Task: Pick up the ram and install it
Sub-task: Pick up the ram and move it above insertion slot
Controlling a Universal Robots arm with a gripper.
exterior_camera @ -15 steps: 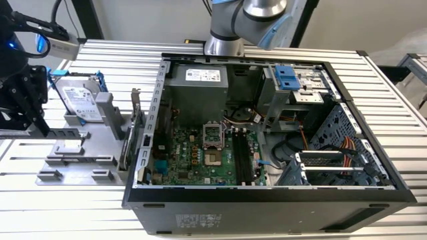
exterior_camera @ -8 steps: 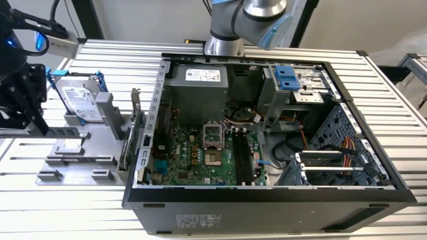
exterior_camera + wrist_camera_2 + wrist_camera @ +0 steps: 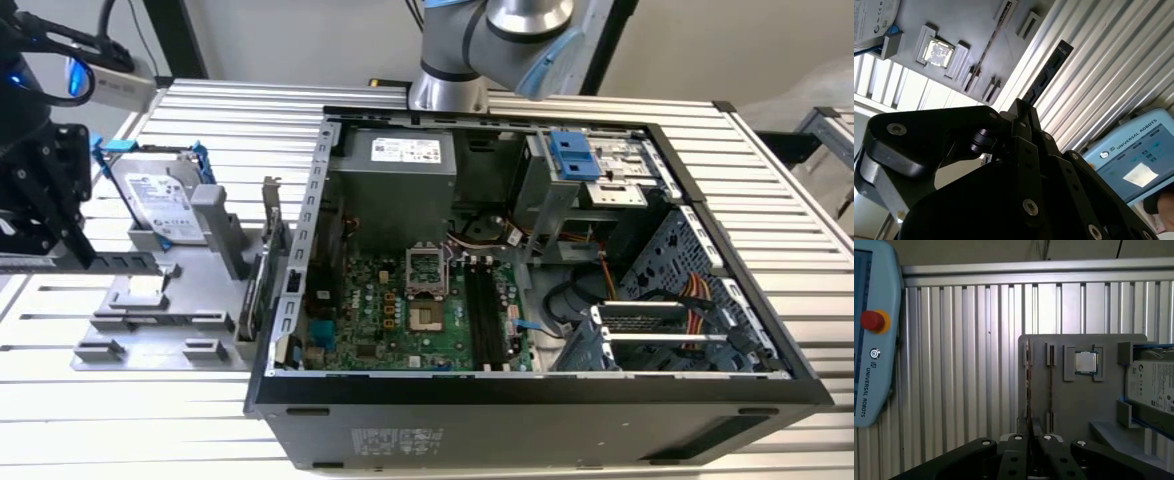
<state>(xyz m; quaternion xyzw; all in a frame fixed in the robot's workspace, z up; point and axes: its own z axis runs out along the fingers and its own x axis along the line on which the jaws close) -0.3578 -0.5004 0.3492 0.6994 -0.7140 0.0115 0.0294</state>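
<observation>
— Where do we find the ram?

— In the gripper. Its two black fingers are pressed against the strip's flat sides, pinching it near the middle. The rest of the dark strip reaches straight out on both sides of the fingertips.

— And how do we see it in the first wrist view?

— Edge-on, as a thin line running from between the fingertips out over the grey holder. It lines up with the pair of slot blocks along the holder's edge. Another thin strip stands on edge in the neighbouring slots, just beside it.

— Is the ram seated in the holder?

— We cannot tell from that view. In the second wrist view one end of it shows against the ribbed table, beside the holder rather than down in a slot.

— What else sits on the holder?

— A square processor in its own frame, and past it the silver hard drive with blue rails.

— Where is all this relative to the computer?

— In the exterior view the gripper is at the exterior view's left edge, over the holder. The open computer case lies to the right, well apart from the ram, with the green motherboard on its floor. In the first wrist view a teach pendant lies on the table, on the side of the ram away from the hard drive.
</observation>
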